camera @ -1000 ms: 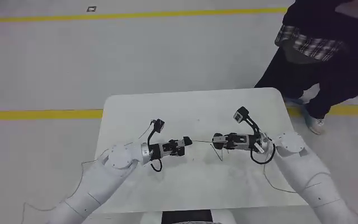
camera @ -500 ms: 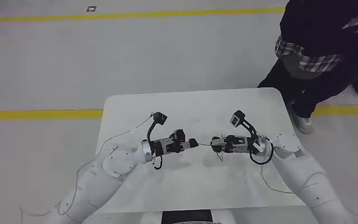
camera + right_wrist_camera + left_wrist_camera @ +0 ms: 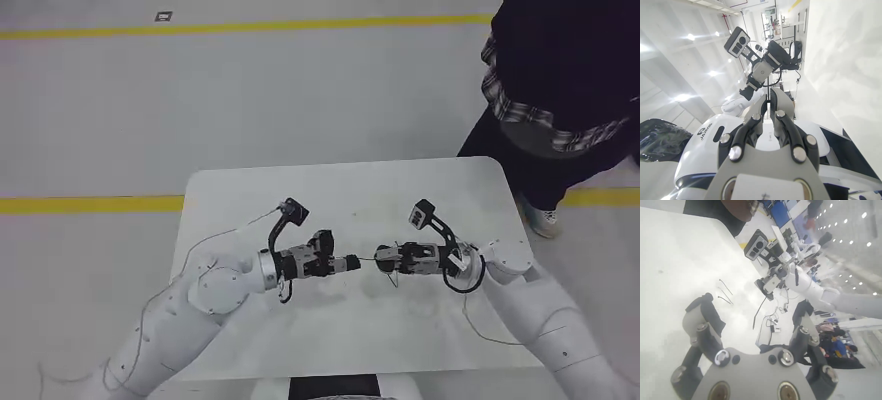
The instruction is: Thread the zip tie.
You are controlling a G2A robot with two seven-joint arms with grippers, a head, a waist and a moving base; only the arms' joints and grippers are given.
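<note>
Here, your right end effector (image 3: 769, 94) was pressed together on the zip tie (image 3: 768, 83). Its two fingers (image 3: 780, 98) pinched the thin dark strap near one end. From that pinch the strap ran out past the fingertips toward the other arm. In the left wrist view it sagged in a slight curve, with the free tip pointing at your left end effector (image 3: 755, 309).

Your left end effector was spread wide, with nothing between its dark pads. The strap's free tip showed in the gap between them. It touched neither pad as far as I could tell, and I could not tell how far into the gap it reached.

From the top view the two end effectors faced each other tip to tip. They were near one another, with only a short stretch of strap visible between them. Both were held above the tabletop (image 3: 300, 190), around its middle and a little toward the robot's side. The left arm came in from the robot's left and the right arm from its right.

Farther out, three spare zip ties (image 3: 725, 292) lay flat on the tabletop below the right end effector. They lay close together and roughly parallel, and neither end effector touched them.
</note>
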